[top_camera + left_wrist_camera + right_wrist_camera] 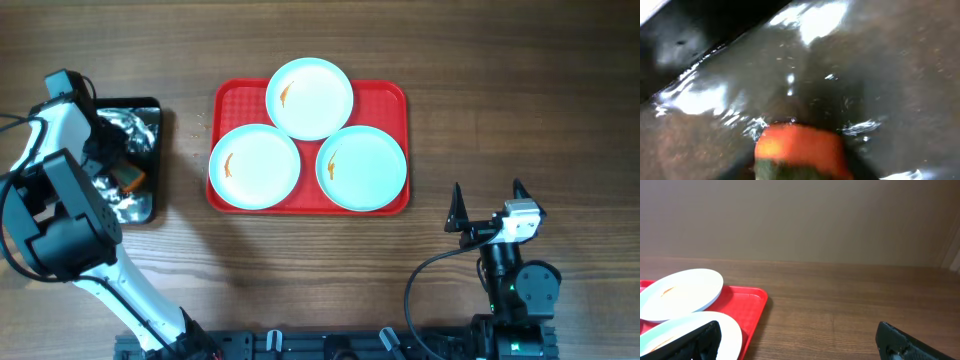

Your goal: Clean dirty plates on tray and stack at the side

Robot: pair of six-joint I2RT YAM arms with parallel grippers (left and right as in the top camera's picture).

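Three plates [309, 97] (each orange-smeared) sit on one tray [233, 101].

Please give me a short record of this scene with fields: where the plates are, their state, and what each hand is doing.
plates: three, side by side on the tray: back, left, right
plate state: an orange smear on each
left hand: over the black pan, close to an orange and green object; partly open
right hand: open, empty, to the right of the tray, apart from it
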